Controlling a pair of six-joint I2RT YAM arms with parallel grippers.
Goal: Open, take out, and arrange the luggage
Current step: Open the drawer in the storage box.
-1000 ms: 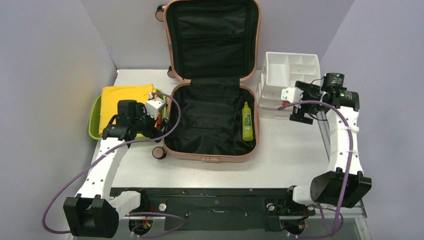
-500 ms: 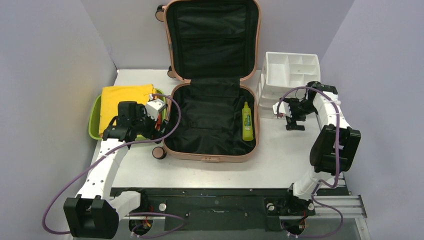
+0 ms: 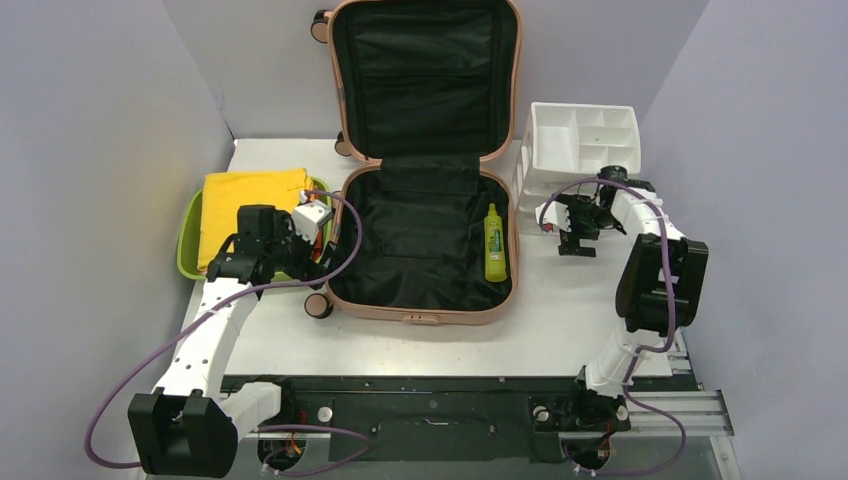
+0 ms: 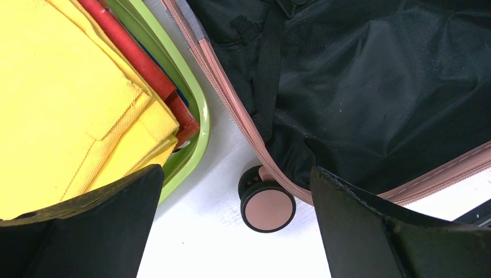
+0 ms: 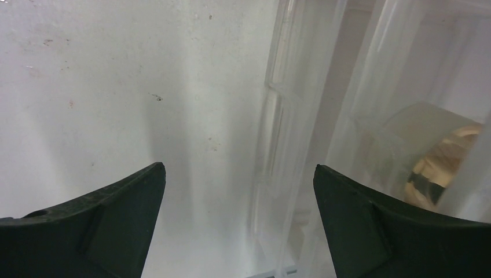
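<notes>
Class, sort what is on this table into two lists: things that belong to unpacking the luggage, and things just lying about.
Belongs to the job:
luggage, lying open
green bottle inside it

Lying about, though perhaps meant to receive the contents:
lime tub holding folded yellow cloth
white organizer beside the luggage

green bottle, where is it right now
In the top view the green bottle lies inside the lower half of the open luggage, along its right wall, just left of the white organizer.
</notes>
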